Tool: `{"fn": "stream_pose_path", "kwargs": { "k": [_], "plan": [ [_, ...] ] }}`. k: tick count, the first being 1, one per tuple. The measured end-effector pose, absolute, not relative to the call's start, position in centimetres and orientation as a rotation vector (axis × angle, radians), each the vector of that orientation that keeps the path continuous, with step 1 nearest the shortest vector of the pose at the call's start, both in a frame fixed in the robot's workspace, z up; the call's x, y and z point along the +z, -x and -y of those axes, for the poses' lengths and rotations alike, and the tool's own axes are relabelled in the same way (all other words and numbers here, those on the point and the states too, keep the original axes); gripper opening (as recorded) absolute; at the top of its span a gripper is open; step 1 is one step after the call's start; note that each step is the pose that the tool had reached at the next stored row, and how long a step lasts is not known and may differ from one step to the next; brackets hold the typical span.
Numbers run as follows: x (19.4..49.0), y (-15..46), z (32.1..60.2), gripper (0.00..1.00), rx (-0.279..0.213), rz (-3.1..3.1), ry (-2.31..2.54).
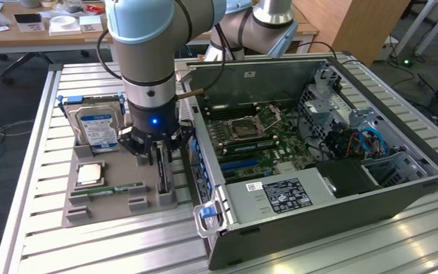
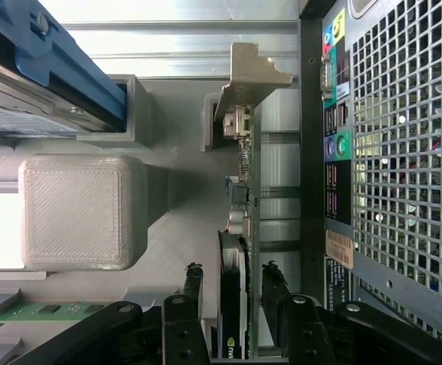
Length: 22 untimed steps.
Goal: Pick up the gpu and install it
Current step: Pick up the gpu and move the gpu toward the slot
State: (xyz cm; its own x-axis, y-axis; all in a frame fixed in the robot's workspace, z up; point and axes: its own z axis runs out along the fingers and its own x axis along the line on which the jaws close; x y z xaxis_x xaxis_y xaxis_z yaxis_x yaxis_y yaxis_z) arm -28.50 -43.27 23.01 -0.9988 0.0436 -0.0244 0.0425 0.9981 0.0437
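Note:
The gpu [image 1: 162, 174] is a thin dark card standing on edge in the grey holder tray [image 1: 120, 210], right beside the open computer case [image 1: 401, 188]. My gripper [image 1: 160, 153] has come down over it. In the wrist view the gpu [image 2: 240, 190] runs away from me, its silver bracket [image 2: 251, 72] at the far end. My gripper [image 2: 232, 270] is open, with one black finger [image 2: 194, 285] on each side of the card and a small gap showing between each finger and the card.
In the same tray sit a hard drive [image 1: 97, 128] with a blue-white label, a square CPU [image 1: 89, 173] and a green RAM stick [image 1: 109, 190]. The case's perforated rear panel [image 2: 403, 152] stands close alongside the card. Inside the case lies the motherboard [image 1: 257, 134].

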Motion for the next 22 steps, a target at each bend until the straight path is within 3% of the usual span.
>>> {"fn": "stream_pose_path", "kwargs": {
  "k": [11,16,22],
  "plan": [
    [23.01,28.50,43.27,0.45,0.067,-3.115,-0.067],
    [23.01,28.50,43.27,0.26,0.067,-3.115,-0.067],
    [23.01,28.50,43.27,0.26,0.067,-3.115,-0.067]
  ]
}}
